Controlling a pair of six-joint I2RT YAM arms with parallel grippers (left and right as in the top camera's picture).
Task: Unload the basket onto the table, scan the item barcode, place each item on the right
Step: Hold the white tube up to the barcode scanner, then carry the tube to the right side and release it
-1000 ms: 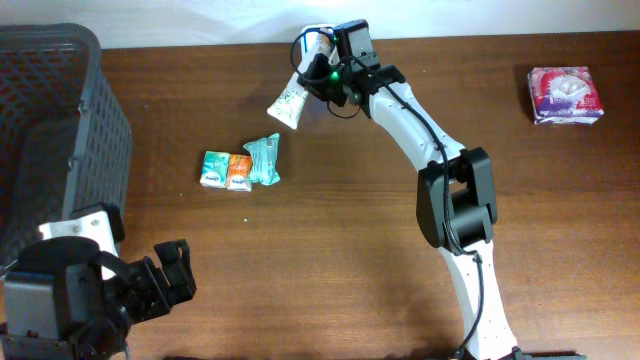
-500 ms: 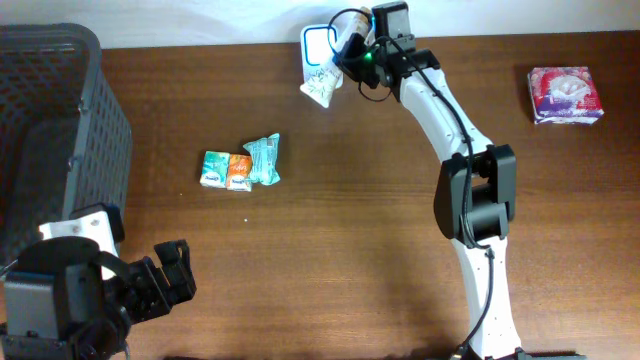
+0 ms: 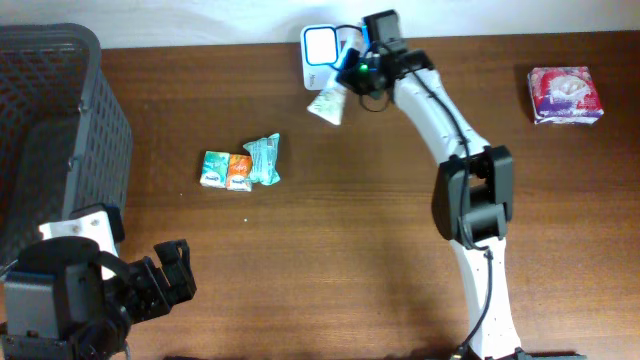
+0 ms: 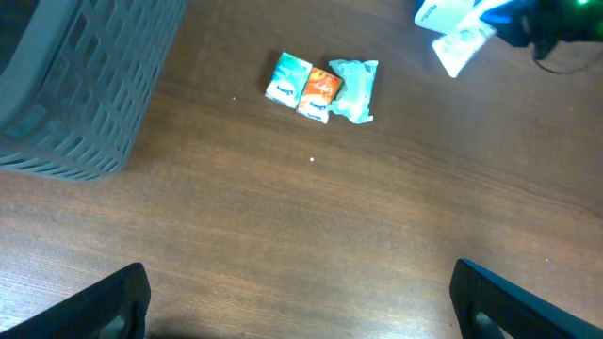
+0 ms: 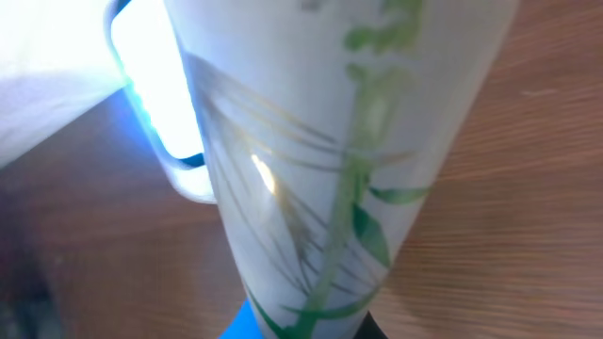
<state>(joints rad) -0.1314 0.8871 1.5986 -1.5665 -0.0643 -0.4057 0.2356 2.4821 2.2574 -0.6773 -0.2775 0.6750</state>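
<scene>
The item is a white tube with a green leaf print [image 3: 327, 103]. My right gripper [image 3: 352, 75] is shut on its upper end and holds it tilted just below a small white scanner [image 3: 320, 45] with a glowing screen at the table's back edge. The tube [image 5: 330, 141] fills the right wrist view, with the lit scanner [image 5: 165, 94] behind it on the left and the right gripper [image 5: 306, 325] at the bottom edge. No barcode shows. My left gripper [image 3: 165, 275] stands open over bare wood at the front left; the left gripper [image 4: 301, 306] holds nothing.
A dark plastic basket [image 3: 60, 130] stands at the left edge. Three small packets, green, orange and teal [image 3: 240, 168], lie together left of centre. A purple-and-pink packet [image 3: 566, 95] lies at the far right back.
The right arm swung the tube rightward across the scanner, then lowered it slightly, so the lit screen now shows above it. The left arm has not moved.
</scene>
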